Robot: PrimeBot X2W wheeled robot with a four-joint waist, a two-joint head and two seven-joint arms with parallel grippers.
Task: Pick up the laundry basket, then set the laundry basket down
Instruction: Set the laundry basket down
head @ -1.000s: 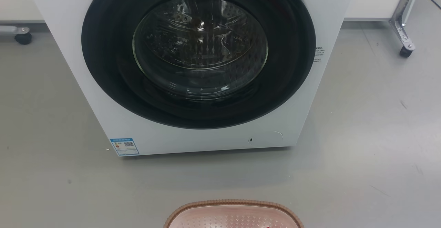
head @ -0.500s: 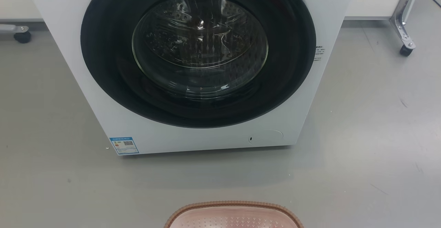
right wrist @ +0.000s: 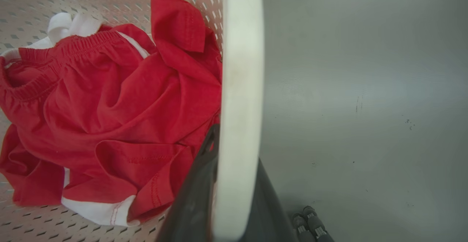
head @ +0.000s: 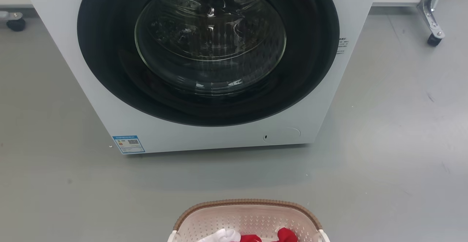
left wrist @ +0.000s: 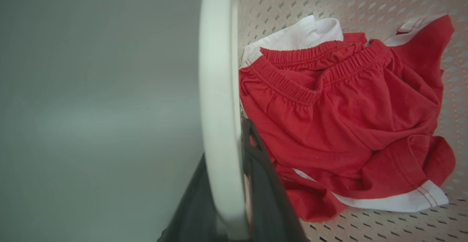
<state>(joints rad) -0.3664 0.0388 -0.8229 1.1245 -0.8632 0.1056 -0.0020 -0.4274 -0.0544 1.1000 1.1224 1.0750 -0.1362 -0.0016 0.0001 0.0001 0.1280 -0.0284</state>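
Grey floor point(head: 395, 132), smooth and matt, seen from the head camera. A white front-loading washer point(head: 204, 139) stands directly on it at centre, casting a soft shadow toward the viewer. Two black casters rest on the floor at the far corners: one at upper left point(head: 14, 23), one at upper right point(head: 434, 39) under a slanted metal leg point(head: 429, 11). A white speck point(head: 110, 146) lies just beside the washer's lower left corner; faint dark scuffs point(head: 430, 97) mark the right side. Laundry basket point(head: 248, 202) at the lower edge; contact with the floor cannot be told.
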